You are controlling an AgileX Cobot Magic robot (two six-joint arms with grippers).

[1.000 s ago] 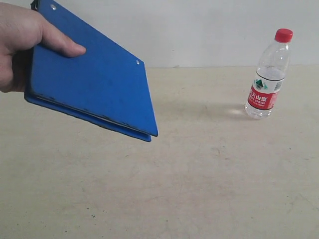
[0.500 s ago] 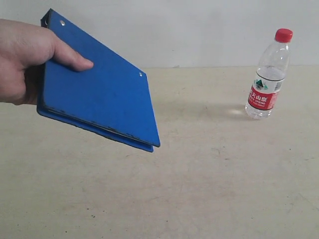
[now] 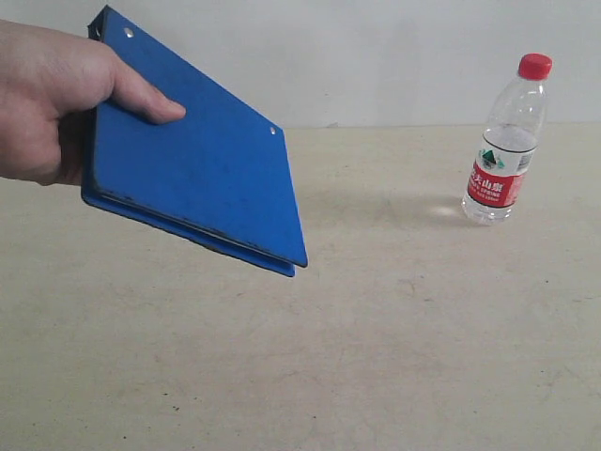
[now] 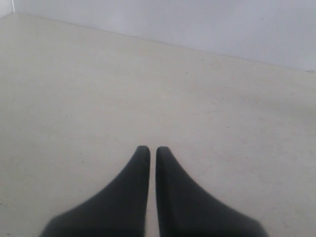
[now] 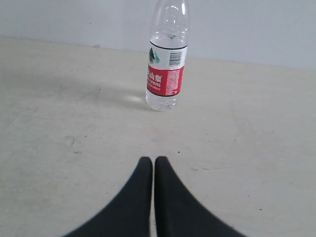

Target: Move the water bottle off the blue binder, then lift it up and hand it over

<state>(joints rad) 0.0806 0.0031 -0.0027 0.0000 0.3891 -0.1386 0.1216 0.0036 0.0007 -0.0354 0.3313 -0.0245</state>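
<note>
The water bottle stands upright on the table at the right, red cap on top; the right wrist view shows the water bottle straight ahead of my right gripper, which is shut and empty, well short of it. A person's hand holds the blue binder tilted in the air at the left, above the table, two silver rivets on its upper edge. My left gripper is shut with nothing in it, over bare table. Neither gripper shows in the exterior view.
The beige table stretches across the scene, backed by a plain white wall. The bottle's shadow falls on the table between binder and bottle.
The hand has carried the blue binder to the right, further into view. The bottle has not moved.
</note>
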